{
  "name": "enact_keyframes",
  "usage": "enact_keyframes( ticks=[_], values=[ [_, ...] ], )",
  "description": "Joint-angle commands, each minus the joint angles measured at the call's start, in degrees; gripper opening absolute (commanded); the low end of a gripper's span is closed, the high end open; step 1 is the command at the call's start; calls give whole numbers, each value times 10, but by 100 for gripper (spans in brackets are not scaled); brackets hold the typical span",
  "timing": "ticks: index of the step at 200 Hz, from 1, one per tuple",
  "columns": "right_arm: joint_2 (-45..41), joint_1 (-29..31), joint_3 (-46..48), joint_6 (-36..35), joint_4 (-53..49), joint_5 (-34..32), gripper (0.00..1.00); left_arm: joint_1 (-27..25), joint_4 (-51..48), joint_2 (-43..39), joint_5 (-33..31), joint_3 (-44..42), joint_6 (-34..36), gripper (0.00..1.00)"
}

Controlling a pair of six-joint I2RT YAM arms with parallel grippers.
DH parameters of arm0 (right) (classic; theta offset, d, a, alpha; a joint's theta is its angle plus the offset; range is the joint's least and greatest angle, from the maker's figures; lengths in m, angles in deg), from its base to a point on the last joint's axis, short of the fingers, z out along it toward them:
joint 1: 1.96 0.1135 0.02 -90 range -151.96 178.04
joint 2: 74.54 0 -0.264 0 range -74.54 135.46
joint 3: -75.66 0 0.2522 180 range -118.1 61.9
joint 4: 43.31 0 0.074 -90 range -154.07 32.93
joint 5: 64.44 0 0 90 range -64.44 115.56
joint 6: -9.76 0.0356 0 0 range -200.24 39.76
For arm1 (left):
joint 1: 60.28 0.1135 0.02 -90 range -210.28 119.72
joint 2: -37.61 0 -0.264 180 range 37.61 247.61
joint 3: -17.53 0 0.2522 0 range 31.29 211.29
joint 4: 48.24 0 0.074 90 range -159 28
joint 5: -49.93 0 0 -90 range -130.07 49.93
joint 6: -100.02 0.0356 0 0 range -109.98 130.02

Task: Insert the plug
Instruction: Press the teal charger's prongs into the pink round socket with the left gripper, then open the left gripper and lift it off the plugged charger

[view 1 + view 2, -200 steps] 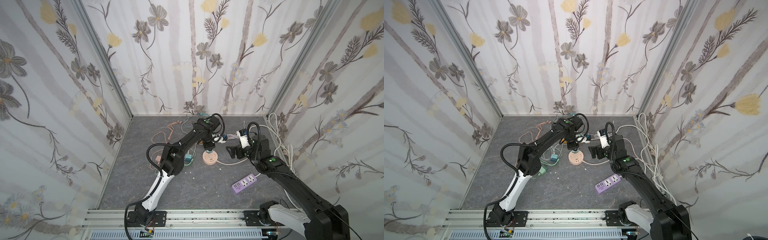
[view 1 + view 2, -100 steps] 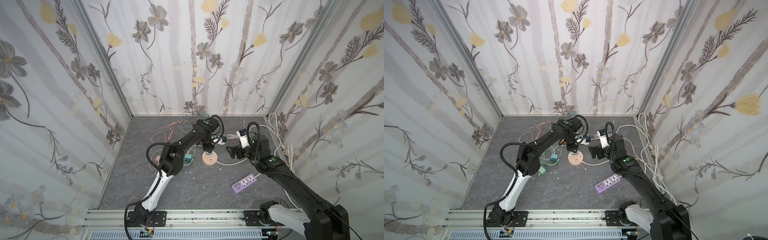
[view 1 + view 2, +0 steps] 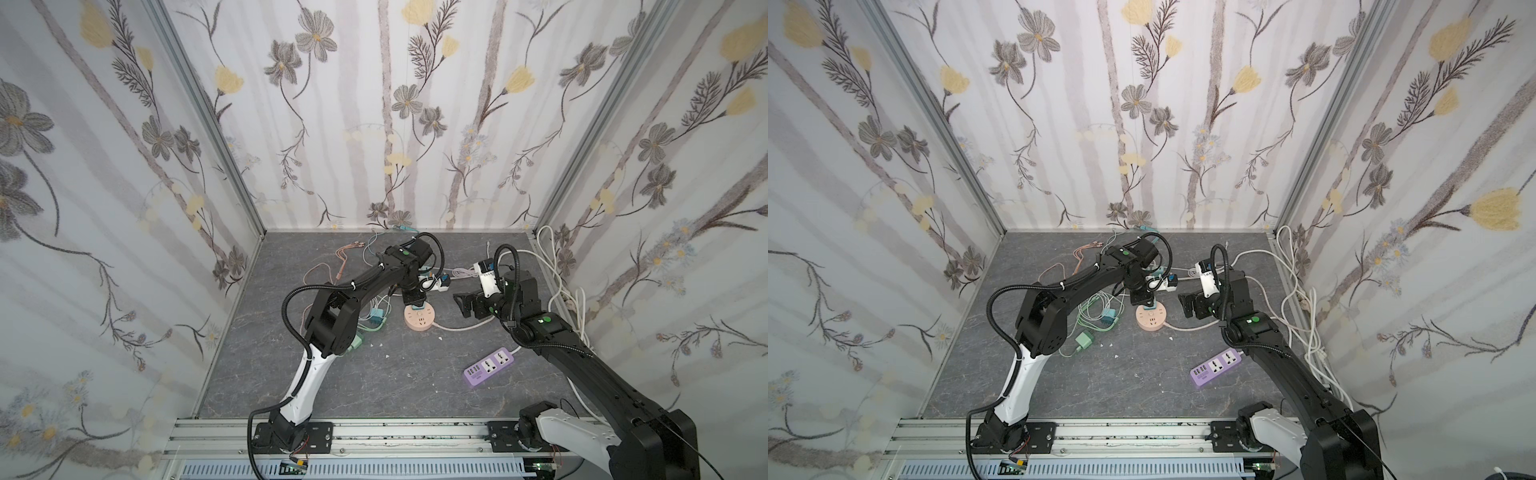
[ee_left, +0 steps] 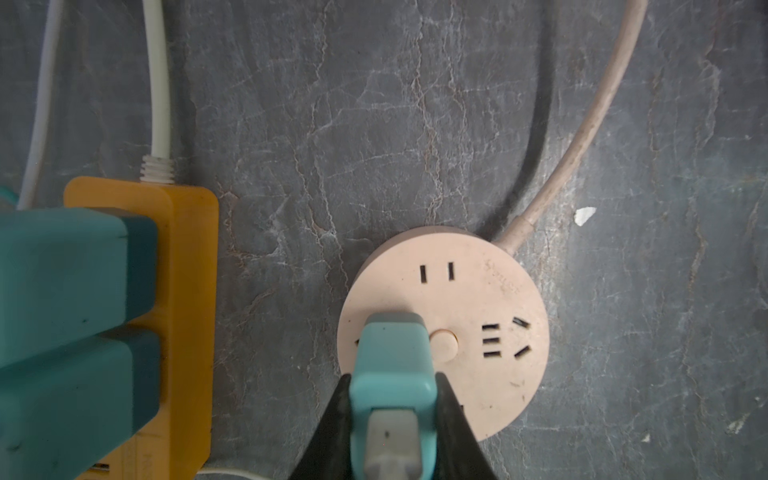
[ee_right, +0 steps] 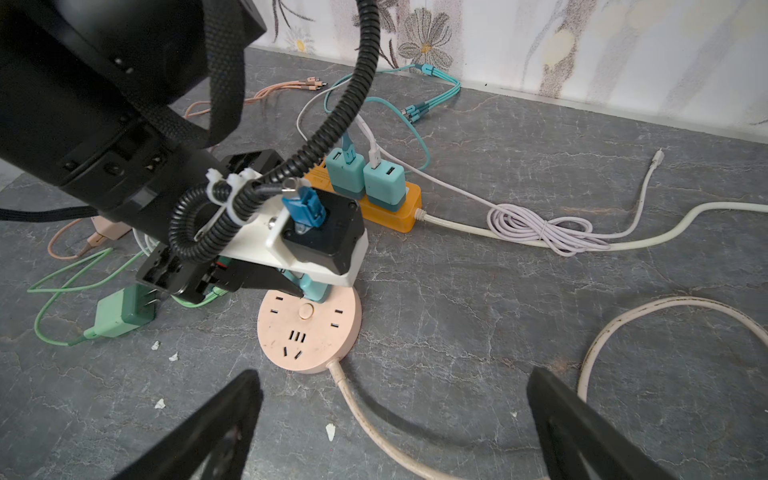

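My left gripper (image 4: 392, 395) is shut on a teal plug (image 4: 392, 365), its black fingers (image 4: 332, 419) pressed on both sides of it. The plug stands upright on the round pink socket (image 4: 478, 299), over one of its outlets beside the centre button; its prongs are hidden. In both top views the left gripper (image 3: 417, 300) (image 3: 1143, 300) points straight down onto the socket (image 3: 420, 322) (image 3: 1152, 321). My right gripper (image 5: 395, 419) hangs open and empty just right of the socket (image 5: 309, 336), facing the plug (image 5: 313, 291).
An orange power strip (image 5: 409, 208) with two teal chargers lies behind the socket. A green charger (image 5: 120, 313) and thin cables lie to its left. A purple power strip (image 3: 490, 368) is at the front right. White cables (image 5: 544, 228) run along the right.
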Motion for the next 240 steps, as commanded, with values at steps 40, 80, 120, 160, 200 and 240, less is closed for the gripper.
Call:
enact_keyframes(
  ticks=[40, 80, 120, 160, 200, 240],
  values=[
    [-2, -1, -2, 2, 9, -7, 99, -10, 4, 7, -73, -37, -6, 0],
    [-3, 0, -1, 3, 8, -9, 99, -6, 22, 21, -75, -54, -36, 0],
    [-4, -1, -1, 2, 5, -14, 99, 0, 78, -1, -69, -108, -64, 0],
    [-4, -1, -6, 0, 6, -17, 99, -1, 60, 4, -89, -66, -58, 2],
    [-8, -1, -8, -1, 5, -18, 99, 3, 21, -12, -63, 43, -59, 77],
    [-7, -1, -6, -1, 5, -19, 99, 8, 77, -96, -22, 3, -95, 100]
  ],
)
